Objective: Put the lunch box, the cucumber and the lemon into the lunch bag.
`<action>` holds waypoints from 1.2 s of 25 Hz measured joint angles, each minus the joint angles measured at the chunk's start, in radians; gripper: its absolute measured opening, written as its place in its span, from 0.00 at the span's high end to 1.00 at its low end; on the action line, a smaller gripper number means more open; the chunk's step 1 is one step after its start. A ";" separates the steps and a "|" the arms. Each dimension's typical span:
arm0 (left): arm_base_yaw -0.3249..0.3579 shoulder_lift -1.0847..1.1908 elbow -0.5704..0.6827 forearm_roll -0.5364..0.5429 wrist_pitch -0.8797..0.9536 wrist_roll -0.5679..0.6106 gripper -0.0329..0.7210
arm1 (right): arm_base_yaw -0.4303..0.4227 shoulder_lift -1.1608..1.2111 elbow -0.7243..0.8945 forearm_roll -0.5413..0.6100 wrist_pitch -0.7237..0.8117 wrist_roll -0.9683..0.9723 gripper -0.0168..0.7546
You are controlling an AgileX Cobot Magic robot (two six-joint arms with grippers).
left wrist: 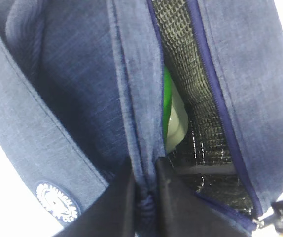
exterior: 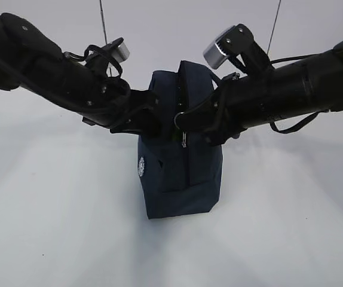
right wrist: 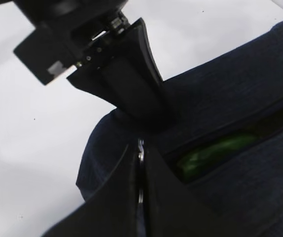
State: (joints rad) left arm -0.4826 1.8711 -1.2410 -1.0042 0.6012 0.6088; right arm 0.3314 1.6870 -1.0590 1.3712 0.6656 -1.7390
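The navy lunch bag (exterior: 180, 173) stands upright in the middle of the table, its top partly open. My left gripper (exterior: 158, 117) is shut on the fabric rim of the bag (left wrist: 136, 74) beside the opening; the pinch shows in the left wrist view (left wrist: 145, 173). My right gripper (exterior: 187, 122) is shut on the metal zipper pull (right wrist: 140, 146) at the bag's end. Inside the opening I see the dark green cucumber (right wrist: 215, 150) and a pale sage-green edge, seemingly the lunch box (left wrist: 177, 122), with a bright green strip beside it. The lemon is hidden.
The bag's silver mesh lining (left wrist: 191, 74) shows inside the opening. The round white logo (exterior: 141, 167) faces left. The left gripper's fingers (right wrist: 131, 84) show in the right wrist view, just above my right gripper. The white table (exterior: 52, 227) surrounds the bag.
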 joint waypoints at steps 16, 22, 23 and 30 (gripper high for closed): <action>0.000 0.004 0.000 -0.025 -0.014 0.045 0.64 | 0.000 0.011 -0.002 0.016 0.041 0.000 0.95; 0.000 0.000 0.000 -0.056 0.019 0.094 0.33 | 0.000 0.011 -0.002 -0.001 0.045 0.013 0.95; 0.000 -0.006 0.000 -0.064 0.020 0.106 0.32 | 0.000 0.011 -0.002 -0.003 0.049 0.017 0.95; 0.000 -0.083 0.037 -0.101 -0.006 0.208 0.31 | 0.000 0.011 -0.002 -0.005 0.052 0.026 0.95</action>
State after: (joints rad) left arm -0.4826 1.7877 -1.2041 -1.1051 0.5951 0.8165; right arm 0.3314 1.6979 -1.0606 1.3658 0.7172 -1.7127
